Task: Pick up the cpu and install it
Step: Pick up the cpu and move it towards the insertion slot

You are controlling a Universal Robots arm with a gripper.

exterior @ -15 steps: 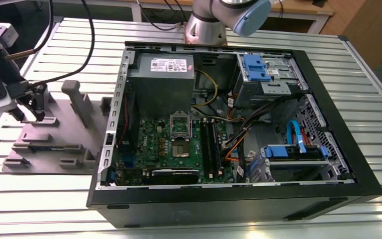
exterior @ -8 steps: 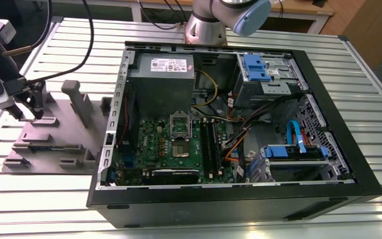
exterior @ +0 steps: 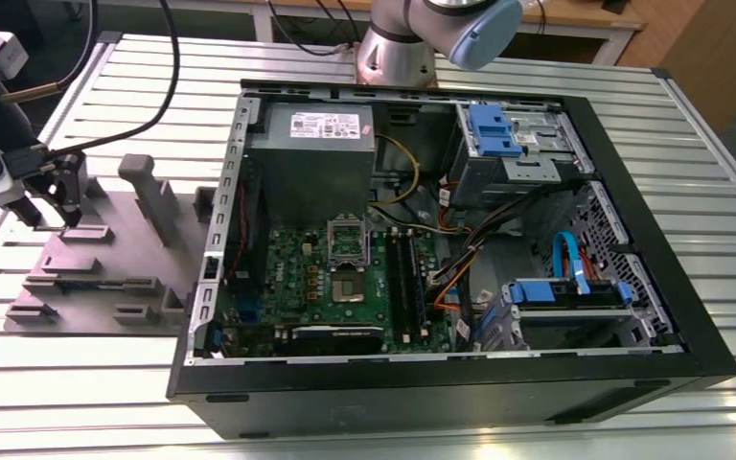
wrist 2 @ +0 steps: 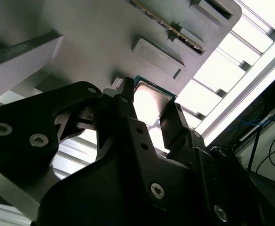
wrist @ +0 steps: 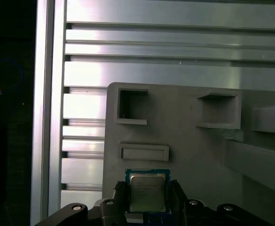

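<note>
At the grey fixture point(wrist: 189, 141), the cpu point(wrist: 147, 193) sits clamped between the closed jaws.

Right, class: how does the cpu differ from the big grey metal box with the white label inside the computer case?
Size: the cpu is a small flat square; the metal box is a large block. Place: the cpu is at the grey holder outside the computer case; the metal box sits inside it. Top: the cpu's is shiny silver; the metal box's is dull grey with a white label. Both are metal-faced.
</note>
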